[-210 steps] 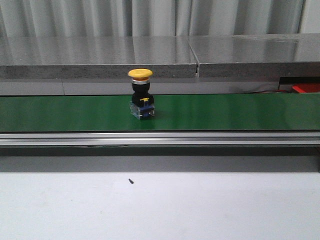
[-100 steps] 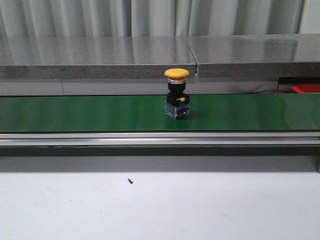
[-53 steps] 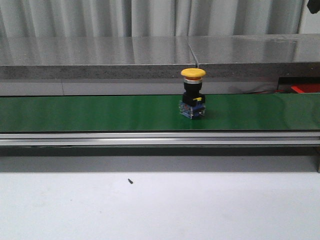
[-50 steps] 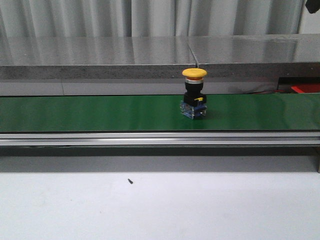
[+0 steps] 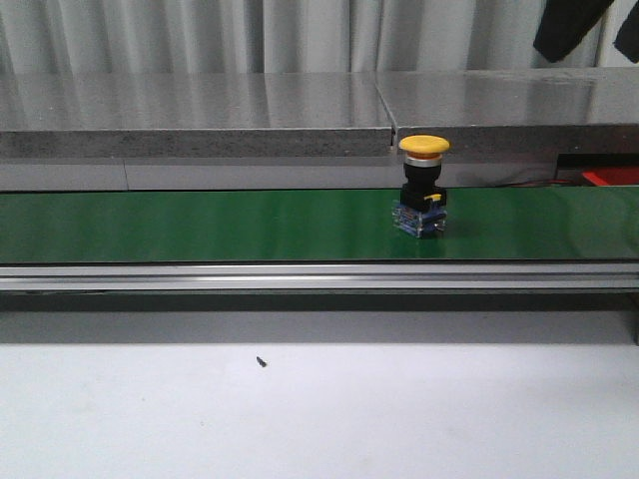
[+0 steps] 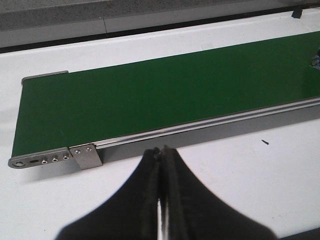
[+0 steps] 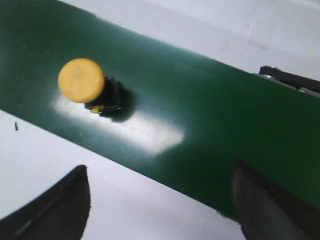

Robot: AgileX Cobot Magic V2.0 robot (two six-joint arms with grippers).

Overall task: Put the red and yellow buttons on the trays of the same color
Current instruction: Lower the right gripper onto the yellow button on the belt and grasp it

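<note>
A yellow button [image 5: 423, 188] with a black body and clear base stands upright on the green conveyor belt [image 5: 200, 225], right of centre. In the right wrist view the yellow button [image 7: 81, 80] lies ahead of my right gripper [image 7: 160, 200] and off to one side. That gripper is open and empty, with its fingers [image 7: 55, 210] wide apart over the belt's near edge. In the front view the right gripper [image 5: 605, 35] shows only as dark shapes at the top right. My left gripper [image 6: 161, 156] is shut on nothing over the white table near the belt's end. The red button and the trays are out of view.
A grey stone ledge [image 5: 200, 110] runs behind the belt, and a metal rail [image 5: 300, 274] along its front. A red part with a cable [image 5: 611, 177] shows behind the belt at far right. A small dark speck [image 5: 261, 361] lies on the white table [image 5: 319, 419].
The yellow button has travelled steadily to the right along the belt. Dark parts of my right gripper have come into the front view's top right corner.
</note>
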